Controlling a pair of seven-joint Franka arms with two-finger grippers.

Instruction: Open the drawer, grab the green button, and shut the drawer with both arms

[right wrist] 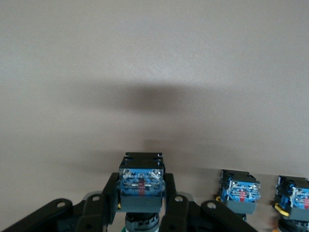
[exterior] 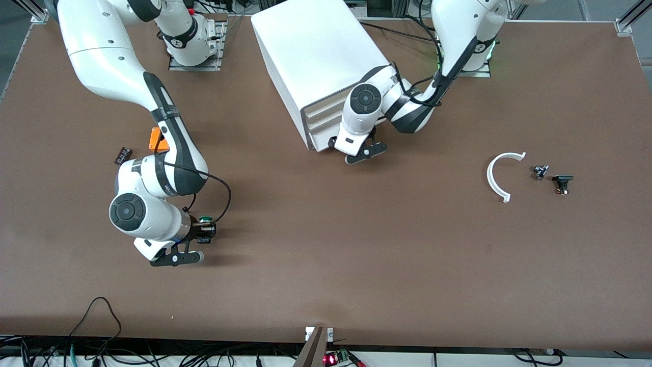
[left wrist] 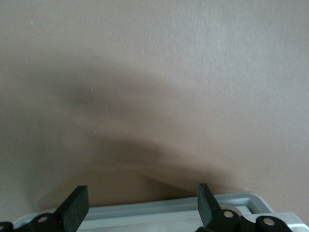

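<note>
My right gripper (exterior: 202, 235) is shut on the green-capped button (exterior: 205, 220), low over the table toward the right arm's end. In the right wrist view the button (right wrist: 141, 181) sits between the fingers (right wrist: 106, 195) with its blue base showing. My left gripper (exterior: 362, 152) is at the bottom front of the white cabinet (exterior: 316, 56), by the lowest drawer (exterior: 322, 141), which sticks out a little. In the left wrist view the left gripper (left wrist: 142, 207) is open, and the drawer's white rim (left wrist: 159, 209) lies between its fingers (left wrist: 77, 205).
Two more buttons (right wrist: 240, 189) (right wrist: 293, 192) with blue bases stand on the table beside the held one in the right wrist view. An orange piece (exterior: 159, 139) and a small dark part (exterior: 123, 155) lie by the right arm. A white curved strip (exterior: 495, 176) and two small parts (exterior: 540, 172) (exterior: 562, 182) lie toward the left arm's end.
</note>
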